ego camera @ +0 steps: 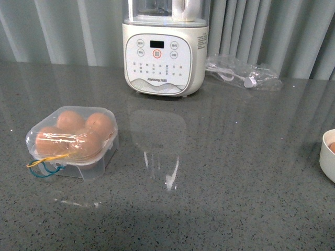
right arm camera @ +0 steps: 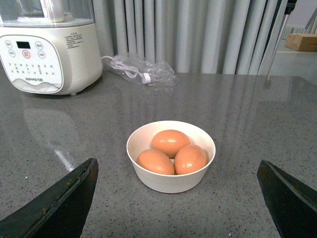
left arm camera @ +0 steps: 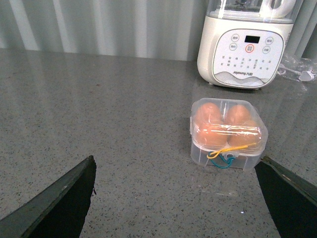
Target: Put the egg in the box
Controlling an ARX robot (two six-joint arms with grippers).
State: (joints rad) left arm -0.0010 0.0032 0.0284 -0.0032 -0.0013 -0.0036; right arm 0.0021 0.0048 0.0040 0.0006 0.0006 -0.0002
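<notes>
The box (ego camera: 72, 142) sits shut at the left of the worktop (ego camera: 220, 172) with four eggs inside, and both hands (left arm camera: 173, 198) (right arm camera: 176, 198) are wide open, holding nothing.

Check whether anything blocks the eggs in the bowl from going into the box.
Yes: the box has its clear lid shut and all four hollows hold eggs. Three eggs sit in the white bowl; bare countertop lies between.

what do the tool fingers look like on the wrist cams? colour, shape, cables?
Left tool and right tool: each shows two dark, near-black matte fingers, wedge-shaped, tapering to a point. No cables, markings or arm links visible; front view shows neither arm.
</notes>
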